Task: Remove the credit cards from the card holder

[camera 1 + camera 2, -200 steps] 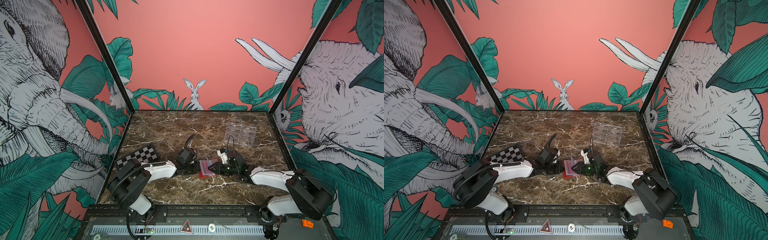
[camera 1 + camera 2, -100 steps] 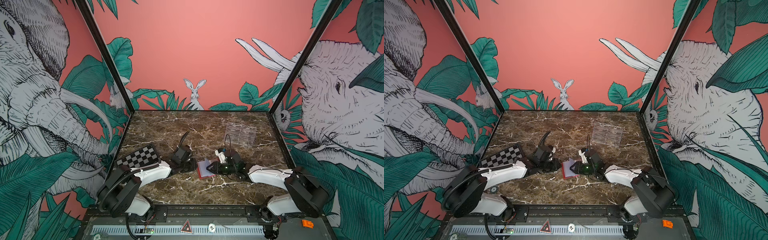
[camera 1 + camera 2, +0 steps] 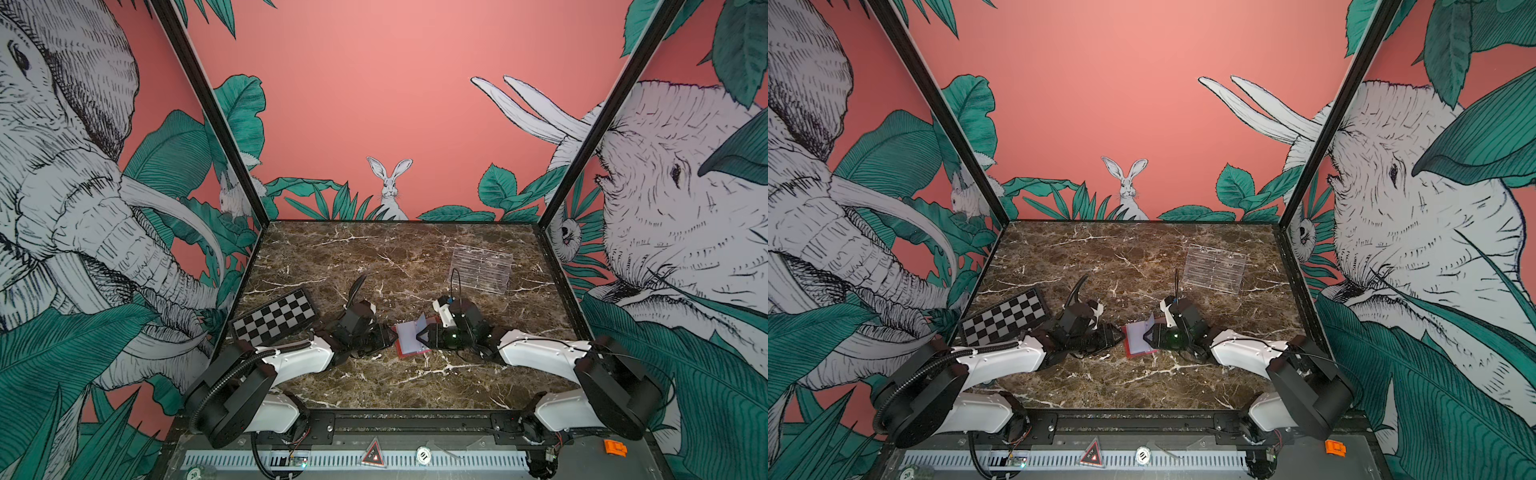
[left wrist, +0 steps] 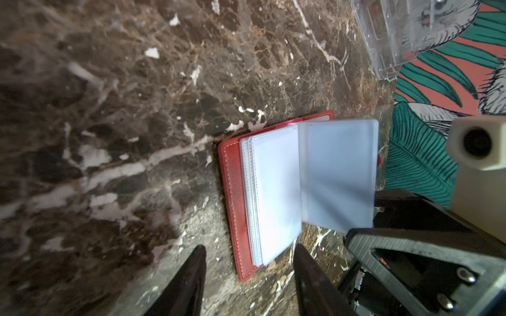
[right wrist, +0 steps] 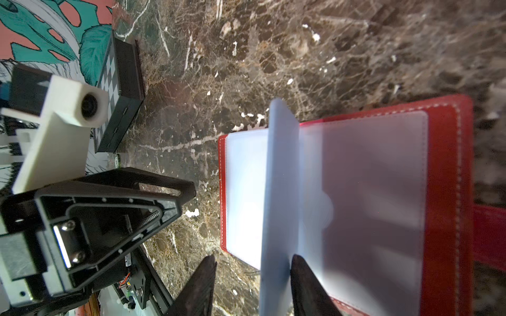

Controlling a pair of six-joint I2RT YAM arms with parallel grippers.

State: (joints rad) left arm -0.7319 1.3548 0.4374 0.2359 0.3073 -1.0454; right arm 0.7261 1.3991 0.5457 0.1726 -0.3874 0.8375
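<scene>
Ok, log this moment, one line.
card holder: open on table | sleeve: standing up | left fingers: open by holder | right fingers: open, straddling sleeve

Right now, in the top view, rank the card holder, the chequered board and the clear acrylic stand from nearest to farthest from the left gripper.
1. card holder, just right of the left gripper tips.
2. chequered board, to its left, by the side wall.
3. clear acrylic stand, far back on the right.
</scene>
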